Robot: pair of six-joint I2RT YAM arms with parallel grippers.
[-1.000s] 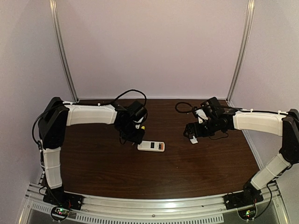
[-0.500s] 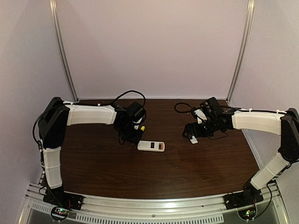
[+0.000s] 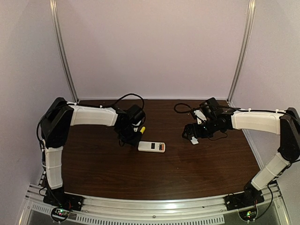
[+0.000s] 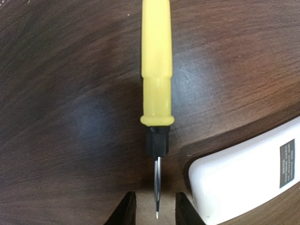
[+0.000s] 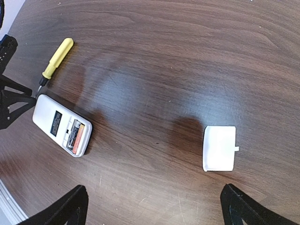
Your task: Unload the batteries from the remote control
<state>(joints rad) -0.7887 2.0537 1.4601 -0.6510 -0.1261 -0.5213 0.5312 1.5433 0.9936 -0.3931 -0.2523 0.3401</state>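
1. My left pincer (image 4: 155, 211) stood low over the table (image 4: 65, 93). Its fingers (image 4: 125, 211) were a narrow way apart, one on each side of the bare blade of the yellow-handled screwdriver (image 4: 156, 61). A gap showed on both sides, so nothing was clamped.
2. The remote control (image 4: 243, 180) lay flat on the table just beside that pincer, off the finger on the right of the wrist view. I could not tell whether they touched.
3. My right pincer (image 5: 157, 206) stood wide apart with nothing between its fingers, well clear of the remote. A small white cover (image 5: 219, 147) lay on the table ahead of it.
4. Seen from above, the remote's long axis ran across the table, roughly parallel to the near edge. Its open battery bay pointed toward my right arm.
5. The batteries (image 5: 75, 134) sat in that bay, one orange and one dark.
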